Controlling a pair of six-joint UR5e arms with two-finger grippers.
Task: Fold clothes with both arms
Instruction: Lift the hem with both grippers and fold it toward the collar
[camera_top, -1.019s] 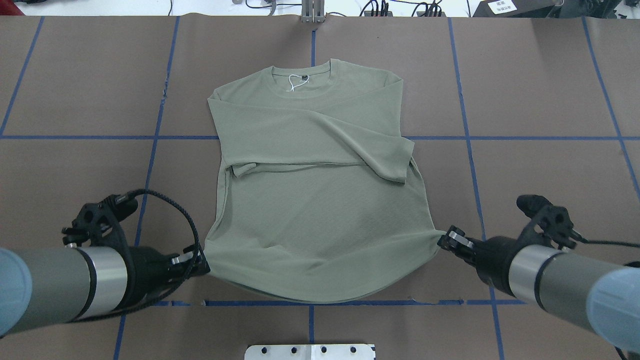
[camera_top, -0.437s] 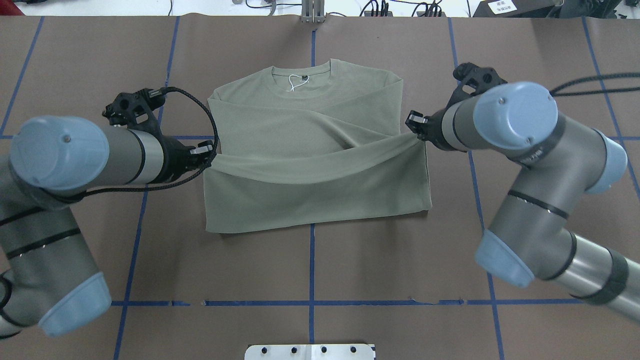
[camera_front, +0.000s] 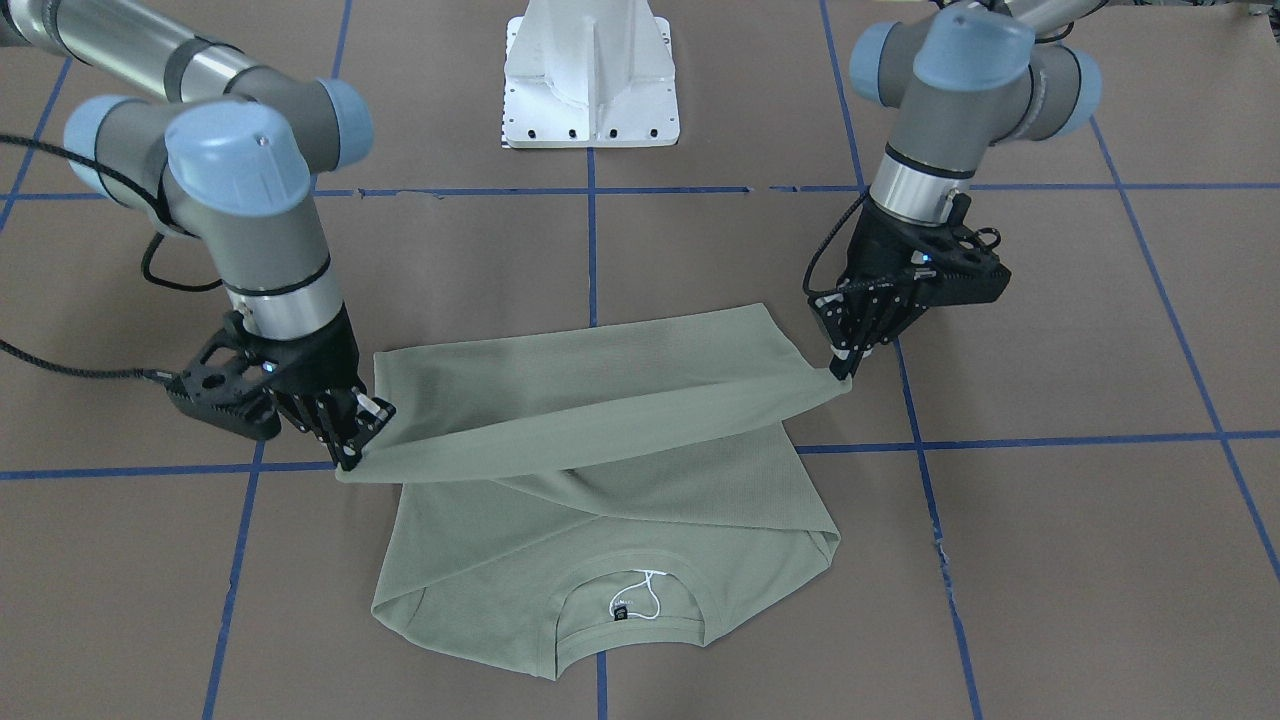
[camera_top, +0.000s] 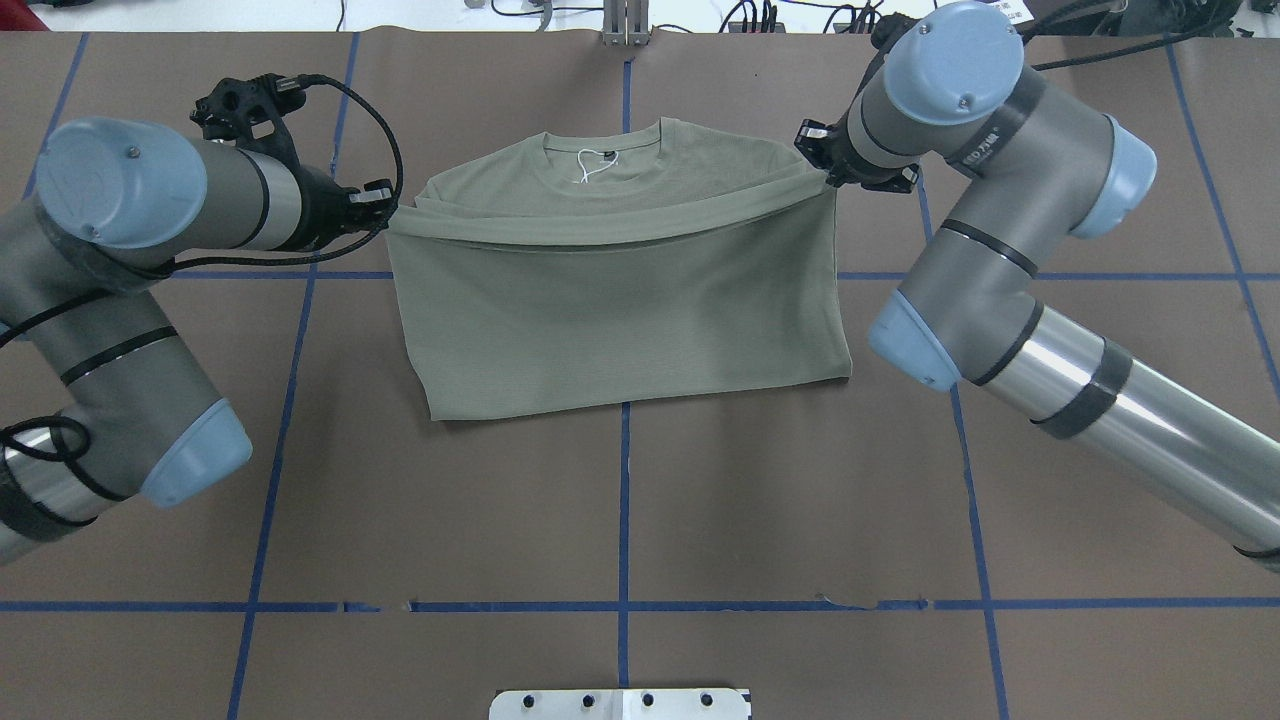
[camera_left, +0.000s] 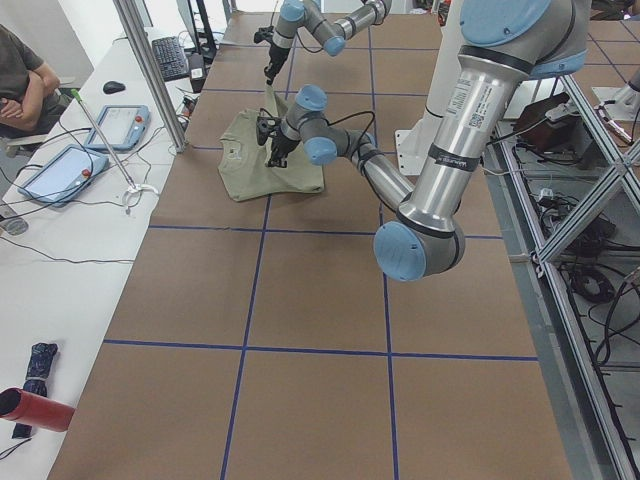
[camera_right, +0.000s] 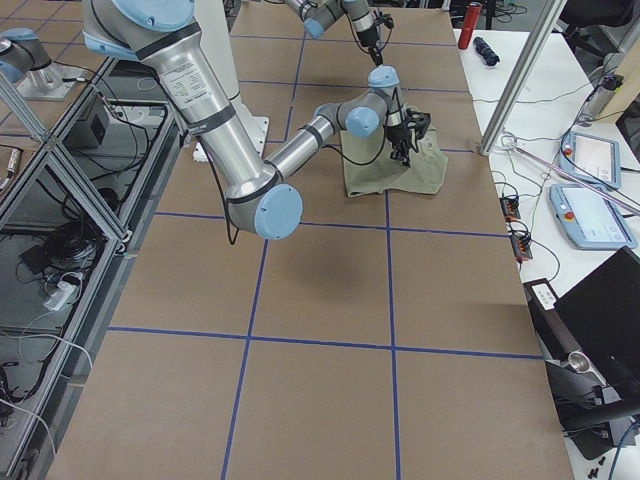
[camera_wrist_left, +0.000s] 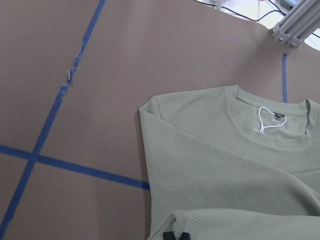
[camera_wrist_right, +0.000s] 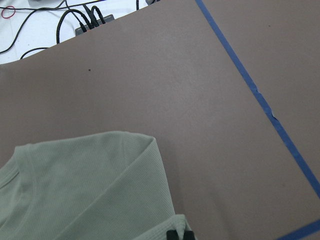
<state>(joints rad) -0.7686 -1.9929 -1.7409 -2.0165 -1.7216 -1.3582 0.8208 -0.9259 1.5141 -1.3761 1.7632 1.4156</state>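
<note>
The sage-green shirt (camera_top: 620, 310) lies on the brown table, collar and black neck label (camera_top: 598, 155) at the far side. Its lower half is doubled up over the chest, and the lifted hem (camera_top: 600, 228) hangs taut just short of the collar. My left gripper (camera_top: 385, 205) is shut on the hem's left corner. My right gripper (camera_top: 822, 172) is shut on the right corner beside the shoulder. In the front-facing view the hem (camera_front: 600, 430) spans from the left gripper (camera_front: 845, 370) to the right gripper (camera_front: 350, 455). The left wrist view looks down on the collar (camera_wrist_left: 272, 122).
The white pedestal base (camera_front: 590, 75) stands at the robot's side of the table. Blue tape lines (camera_top: 623, 500) grid the brown surface. Cables (camera_wrist_right: 80, 20) lie past the far edge. A seated person (camera_left: 20, 70) and tablets (camera_left: 60, 165) are at a side desk.
Both arms have carried the hem from the near edge up over the shirt toward the collar. The fold crease now lies mid-table, and the hem has advanced from mid-chest to shoulder level.
</note>
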